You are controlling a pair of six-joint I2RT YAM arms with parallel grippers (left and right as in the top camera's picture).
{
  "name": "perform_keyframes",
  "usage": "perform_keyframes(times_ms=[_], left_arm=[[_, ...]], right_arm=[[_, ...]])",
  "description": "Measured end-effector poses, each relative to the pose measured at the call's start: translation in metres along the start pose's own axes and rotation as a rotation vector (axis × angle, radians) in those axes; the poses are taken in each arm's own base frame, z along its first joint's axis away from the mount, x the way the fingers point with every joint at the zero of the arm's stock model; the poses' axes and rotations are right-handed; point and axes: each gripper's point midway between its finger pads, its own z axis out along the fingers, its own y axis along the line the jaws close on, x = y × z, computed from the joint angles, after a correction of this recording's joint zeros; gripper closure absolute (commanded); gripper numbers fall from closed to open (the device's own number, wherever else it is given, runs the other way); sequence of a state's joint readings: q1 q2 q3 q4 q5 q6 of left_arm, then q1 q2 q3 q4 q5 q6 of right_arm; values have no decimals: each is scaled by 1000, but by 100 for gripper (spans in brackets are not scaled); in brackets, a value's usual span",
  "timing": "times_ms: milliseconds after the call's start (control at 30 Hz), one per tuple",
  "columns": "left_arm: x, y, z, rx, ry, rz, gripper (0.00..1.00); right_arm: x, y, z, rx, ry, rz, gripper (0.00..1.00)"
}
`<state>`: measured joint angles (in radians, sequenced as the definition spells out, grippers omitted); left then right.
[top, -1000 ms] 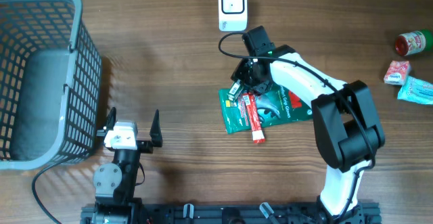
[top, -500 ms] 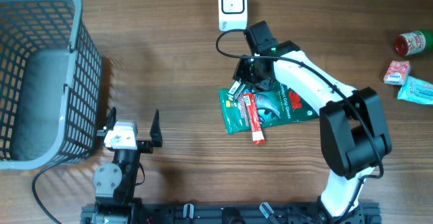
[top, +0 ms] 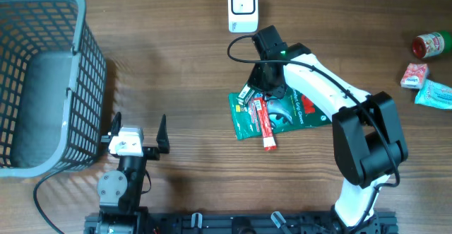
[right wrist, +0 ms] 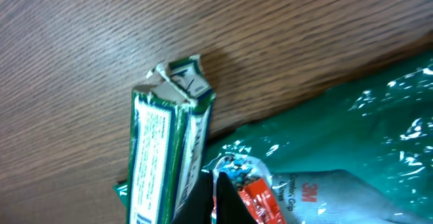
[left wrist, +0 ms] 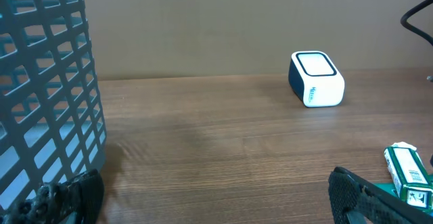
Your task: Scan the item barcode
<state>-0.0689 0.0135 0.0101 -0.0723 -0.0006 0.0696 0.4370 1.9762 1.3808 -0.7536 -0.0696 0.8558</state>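
By the tabletop's (top: 176,71) near edge the left gripper (top: 139,125) waits, jaws wide. Mid-table, the right gripper (top: 260,87) is pinched closed among the green pouch (top: 286,114), red tube (top: 263,123) and small green carton (right wrist: 168,149) (what it grips, I cannot tell). Confirm the hold before lifting, then face the barcode to the scanner (top: 242,6) at the far edge.

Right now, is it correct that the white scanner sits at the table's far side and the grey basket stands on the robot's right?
Not quite: the grey basket stands on the robot's left, as the overhead view shows. The white scanner is indeed at the far side.
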Motion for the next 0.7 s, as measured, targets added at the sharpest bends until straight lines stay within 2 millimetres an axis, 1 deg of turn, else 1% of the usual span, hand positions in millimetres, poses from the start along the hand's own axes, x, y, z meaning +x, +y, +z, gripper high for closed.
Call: perform_keyframes(times_ms=[100,367,567,700], left_arm=[[0,0,0,0,0,0,0],[0,0,0,0,0,0,0],[0,0,0,0,0,0,0],[0,0,0,0,0,0,0]], right_arm=[[-2,-1,0,7,-13,2,95],[-11,9,0,-26,-56,-5,95],[0,12,1,-1,-57,-26,95],[3,13,1,10,-64,-32,95]])
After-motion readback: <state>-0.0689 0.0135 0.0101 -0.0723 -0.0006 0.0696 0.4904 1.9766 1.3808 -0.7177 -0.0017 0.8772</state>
